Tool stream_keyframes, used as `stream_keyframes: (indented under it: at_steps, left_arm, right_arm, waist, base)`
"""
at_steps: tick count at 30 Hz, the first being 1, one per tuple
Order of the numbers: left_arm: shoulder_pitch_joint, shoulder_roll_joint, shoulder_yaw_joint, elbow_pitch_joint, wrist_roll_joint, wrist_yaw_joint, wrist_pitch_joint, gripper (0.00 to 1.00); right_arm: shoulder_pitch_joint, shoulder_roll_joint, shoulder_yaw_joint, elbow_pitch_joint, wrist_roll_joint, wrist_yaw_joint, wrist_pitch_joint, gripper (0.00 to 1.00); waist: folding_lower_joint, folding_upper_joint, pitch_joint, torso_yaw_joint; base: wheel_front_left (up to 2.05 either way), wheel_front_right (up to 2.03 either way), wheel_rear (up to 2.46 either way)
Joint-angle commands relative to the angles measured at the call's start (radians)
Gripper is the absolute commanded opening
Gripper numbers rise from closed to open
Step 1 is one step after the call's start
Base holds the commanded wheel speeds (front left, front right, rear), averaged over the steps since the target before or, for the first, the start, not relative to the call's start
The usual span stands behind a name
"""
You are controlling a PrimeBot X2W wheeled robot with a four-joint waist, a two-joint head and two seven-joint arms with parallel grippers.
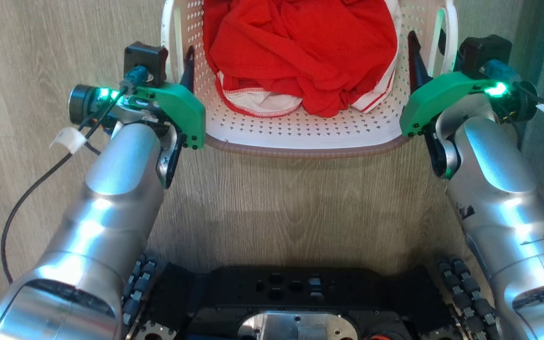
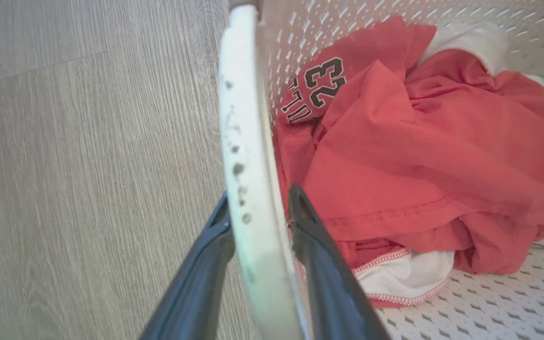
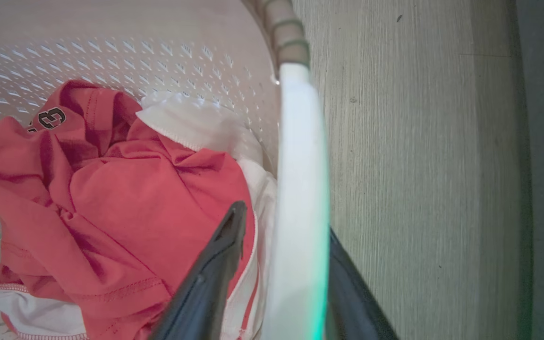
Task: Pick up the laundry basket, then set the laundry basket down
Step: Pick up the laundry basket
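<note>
Head view, nearest first: the robot's black base (image 1: pixel 272 293) sits at the bottom edge, flanked by two silver forearms, with a black cable (image 1: pixel 17 208) looping off the left one across the pale wood-grain floor (image 1: pixel 272 198). Past the forearms, the laundry basket (image 1: pixel 300 151) stands on that floor straight ahead, its brown rim toward the robot and a claw at each white side handle. In the left wrist view, the left claw (image 2: pixel 260 208) straddles the left handle (image 2: pixel 243 141) with one dark finger outside and one inside the basket, both looking pressed against it in a pinch. In the right wrist view, the right claw (image 3: pixel 285 219) is spread around the right handle (image 3: pixel 300 165). Its outer finger lies close behind the handle, while its inner finger stands clear of it with a visible gap, over the heaped clothes; whether it touches them cannot be told. A crumpled red garment (image 1: pixel 300 42) fills the basket's middle, with a white piece edged in red stitching (image 1: pixel 262 101) under its near side. Black-and-white print on the red cloth reads "23" (image 2: pixel 324 78), and the folded letters above it are not legible.
</note>
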Motion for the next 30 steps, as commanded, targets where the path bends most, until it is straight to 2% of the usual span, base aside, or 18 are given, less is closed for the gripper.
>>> stream_keyframes:
  at_steps: [1, 2, 4, 6, 8, 18, 30]
  left_arm:
    - [0.017, 0.024, 0.006, -0.008, -0.007, 0.009, -0.002, 0.46]
    - [0.015, 0.024, -0.004, -0.006, -0.011, 0.009, -0.002, 0.38]
    - [0.011, 0.024, -0.023, 0.0, -0.02, 0.008, -0.002, 0.0]
    - [0.006, 0.024, -0.038, 0.005, -0.029, 0.01, -0.002, 0.0]
    - [0.005, 0.024, -0.051, 0.007, -0.039, 0.012, -0.002, 0.0]
    - [0.032, 0.024, -0.102, 0.02, -0.114, 0.027, -0.002, 0.0]
    - [0.086, 0.024, -0.17, 0.049, -0.202, 0.036, -0.002, 0.0]
  right_arm:
    - [0.038, 0.018, 0.015, -0.007, 0.001, -0.002, -0.008, 0.54]
    - [0.036, 0.018, 0.015, -0.005, 0.003, -0.002, -0.008, 0.5]
    - [0.032, 0.018, 0.016, 0.0, 0.006, -0.002, -0.008, 0.44]
    - [0.029, 0.018, 0.017, 0.005, 0.009, -0.002, -0.008, 0.26]
    - [0.026, 0.018, 0.018, 0.011, 0.012, -0.002, -0.008, 0.0]
    - [0.026, 0.018, 0.033, 0.053, 0.035, -0.002, -0.008, 0.0]
    - [0.034, 0.018, 0.09, 0.134, 0.089, -0.002, -0.008, 0.0]
  waist:
    - [0.0, 0.0, 0.0, 0.0]
    - [0.0, 0.0, 0.001, -0.001]
    - [0.0, 0.0, 0.002, -0.001]
    - [0.0, 0.0, 0.001, 0.0]
    - [0.0, 0.0, -0.001, 0.0]
    - [0.0, 0.0, -0.039, -0.003]
    - [0.0, 0.0, -0.138, -0.01]
  base:
    - [0.0, 0.0, 0.0]
    - [0.0, 0.0, 0.0]
    - [0.0, 0.0, 0.0]
    - [0.0, 0.0, 0.0]
    - [0.0, 0.0, 0.0]
    - [0.0, 0.0, 0.0]
    - [0.0, 0.0, 0.0]
